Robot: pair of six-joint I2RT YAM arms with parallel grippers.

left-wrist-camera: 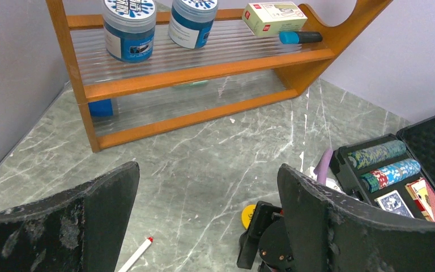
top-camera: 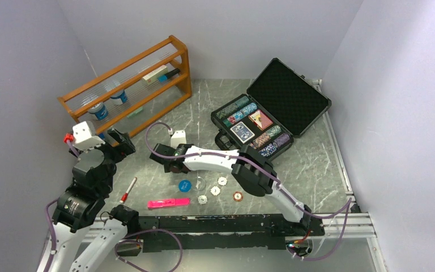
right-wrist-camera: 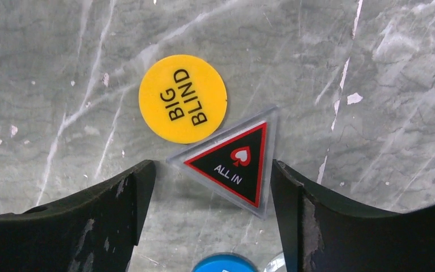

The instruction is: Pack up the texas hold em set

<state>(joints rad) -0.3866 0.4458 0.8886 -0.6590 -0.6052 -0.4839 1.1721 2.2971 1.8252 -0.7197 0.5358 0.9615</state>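
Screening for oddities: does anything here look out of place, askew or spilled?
Nothing damaged or spilled. The case lies open, while set pieces sit loose outside it: blue button, white discs, yellow Big Blind button, All In triangle. A pink marker and red-tipped pen lie beside them, foreign to the set.

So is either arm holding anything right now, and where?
Nothing is held. The right fingers flank the ALL IN triangle without gripping; the left fingers are open.

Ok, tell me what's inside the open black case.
The case holds rows of poker chips on either side of two card decks. The lid's foam lining is bare. Anything beneath the chips or decks is covered.
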